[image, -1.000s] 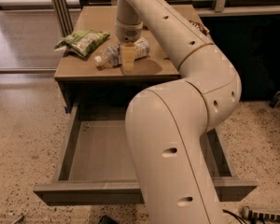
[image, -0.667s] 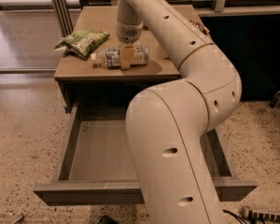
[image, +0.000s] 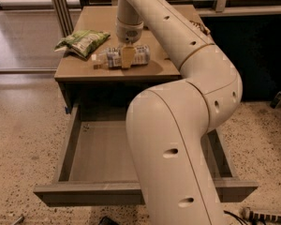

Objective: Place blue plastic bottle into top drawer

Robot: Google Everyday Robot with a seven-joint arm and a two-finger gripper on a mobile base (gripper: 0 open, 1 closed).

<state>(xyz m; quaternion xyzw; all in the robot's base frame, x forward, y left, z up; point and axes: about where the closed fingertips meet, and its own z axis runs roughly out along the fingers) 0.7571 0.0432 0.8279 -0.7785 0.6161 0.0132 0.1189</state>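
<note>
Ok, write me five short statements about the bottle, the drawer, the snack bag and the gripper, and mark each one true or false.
1. The blue plastic bottle lies on its side on the table. True.
2. The top drawer is shut. False: it is pulled open below the table.
3. The gripper is down at the bottle, on the table top. True.
4. The green snack bag lies in the drawer. False: it lies on the table, near the bottle's cap end.
5. The part of the drawer's floor that shows is bare. True.
</note>
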